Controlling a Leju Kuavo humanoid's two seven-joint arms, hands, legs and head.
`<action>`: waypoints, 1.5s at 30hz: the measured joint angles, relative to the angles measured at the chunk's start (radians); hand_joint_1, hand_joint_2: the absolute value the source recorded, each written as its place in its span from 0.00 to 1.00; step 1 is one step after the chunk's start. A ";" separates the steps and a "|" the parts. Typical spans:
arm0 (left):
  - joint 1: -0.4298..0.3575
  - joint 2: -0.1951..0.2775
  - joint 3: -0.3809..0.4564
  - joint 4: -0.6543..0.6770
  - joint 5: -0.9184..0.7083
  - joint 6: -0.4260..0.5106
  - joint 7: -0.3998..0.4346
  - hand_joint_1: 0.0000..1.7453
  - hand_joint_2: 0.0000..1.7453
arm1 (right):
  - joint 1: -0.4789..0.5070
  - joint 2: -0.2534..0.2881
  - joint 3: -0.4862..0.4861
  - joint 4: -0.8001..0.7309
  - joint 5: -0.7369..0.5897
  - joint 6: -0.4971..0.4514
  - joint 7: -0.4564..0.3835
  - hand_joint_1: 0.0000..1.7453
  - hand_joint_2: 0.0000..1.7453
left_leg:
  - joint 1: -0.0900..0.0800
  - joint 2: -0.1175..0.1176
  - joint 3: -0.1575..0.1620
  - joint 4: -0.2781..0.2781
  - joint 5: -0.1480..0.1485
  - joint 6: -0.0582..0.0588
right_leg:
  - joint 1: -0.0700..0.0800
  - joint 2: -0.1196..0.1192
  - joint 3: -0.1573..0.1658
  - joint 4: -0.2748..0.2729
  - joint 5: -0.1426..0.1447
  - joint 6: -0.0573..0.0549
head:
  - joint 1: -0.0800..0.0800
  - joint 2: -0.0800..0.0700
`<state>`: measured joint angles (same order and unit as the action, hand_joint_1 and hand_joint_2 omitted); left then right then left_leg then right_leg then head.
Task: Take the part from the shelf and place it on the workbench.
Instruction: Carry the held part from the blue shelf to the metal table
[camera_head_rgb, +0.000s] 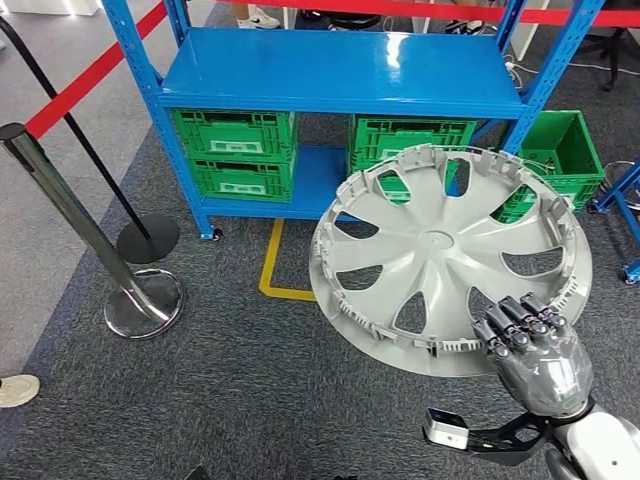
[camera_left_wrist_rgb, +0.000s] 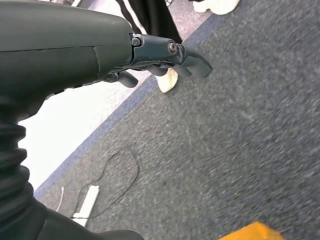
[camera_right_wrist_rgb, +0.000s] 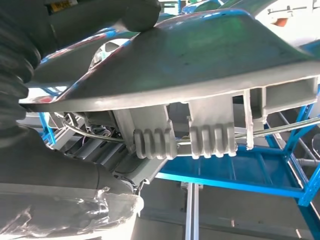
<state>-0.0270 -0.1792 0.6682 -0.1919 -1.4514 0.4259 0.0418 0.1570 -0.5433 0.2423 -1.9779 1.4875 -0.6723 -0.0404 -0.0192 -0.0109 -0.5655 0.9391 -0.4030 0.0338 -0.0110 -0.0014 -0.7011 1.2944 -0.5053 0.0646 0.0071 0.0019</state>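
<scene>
We see the right hand (camera_head_rgb: 537, 352) low on the right of the head view, its dark fingers (camera_head_rgb: 521, 322) curled over the near rim of a grey wheel cover (camera_head_rgb: 441, 250). The cover is held up in the air, tilted, its inner side with ribs and clips toward us, in front of the blue shelf (camera_head_rgb: 340, 70) and above the dark carpet (camera_head_rgb: 226, 380). In the right wrist view the thick grey thumb (camera_right_wrist_rgb: 139, 12) presses on the cover's smooth face (camera_right_wrist_rgb: 188, 55) while the ribbed clips (camera_right_wrist_rgb: 154, 142) line its underside, so we call it a pinch across the rim.

Behind the cover, green crates (camera_head_rgb: 234, 150) sit on the shelf's lower level, with another green crate (camera_head_rgb: 562, 150) on the floor just beside the shelf's right post. A yellow floor line (camera_head_rgb: 273, 265) runs out from under the shelf. To the left stand two stanchions, one chrome base (camera_head_rgb: 143, 303) and one black base (camera_head_rgb: 148, 238), with a red belt (camera_head_rgb: 90, 75) stretched between posts.

In the left wrist view the left hand (camera_left_wrist_rgb: 158, 57) hangs over the carpet holding nothing, fingers loosely extended and slightly apart. A white power strip (camera_left_wrist_rgb: 86, 204) with a thin cable lies on the floor, and a person's shoe (camera_left_wrist_rgb: 168, 80) stands near the carpet's edge.
</scene>
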 joint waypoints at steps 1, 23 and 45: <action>0.000 0.000 0.001 0.000 0.000 -0.001 0.000 0.00 1.00 | 0.000 0.000 0.002 0.003 0.012 0.000 0.005 1.00 1.00 | 0.002 -0.006 -0.012 0.001 0.010 -0.005 | -0.001 0.005 0.038 -0.038 0.033 0.001 | 0.000 0.000; 0.001 -0.001 0.018 0.000 0.019 -0.029 0.035 0.00 1.00 | -0.043 -0.005 0.030 0.017 -0.001 0.017 0.029 1.00 1.00 | -0.018 0.039 -0.017 0.026 -0.002 -0.001 | 0.020 -0.091 0.191 -0.300 0.004 -0.030 | -0.006 0.000; -0.001 -0.003 0.032 0.000 0.024 -0.037 0.035 0.00 1.00 | -0.065 -0.015 0.051 0.031 -0.013 0.026 0.021 1.00 1.00 | 0.010 0.000 -0.191 0.347 -0.119 -0.056 | -0.008 -0.031 0.150 -0.273 0.029 -0.038 | -0.017 0.000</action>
<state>-0.0276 -0.1822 0.6997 -0.1919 -1.4271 0.3887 0.0771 0.0921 -0.5585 0.2935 -1.9471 1.4740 -0.6466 -0.0195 -0.0091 -0.0110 -0.7567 1.2864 -0.5221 -0.0220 -0.0189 -0.0320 -0.5513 1.0212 -0.4759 0.0262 -0.0094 0.0019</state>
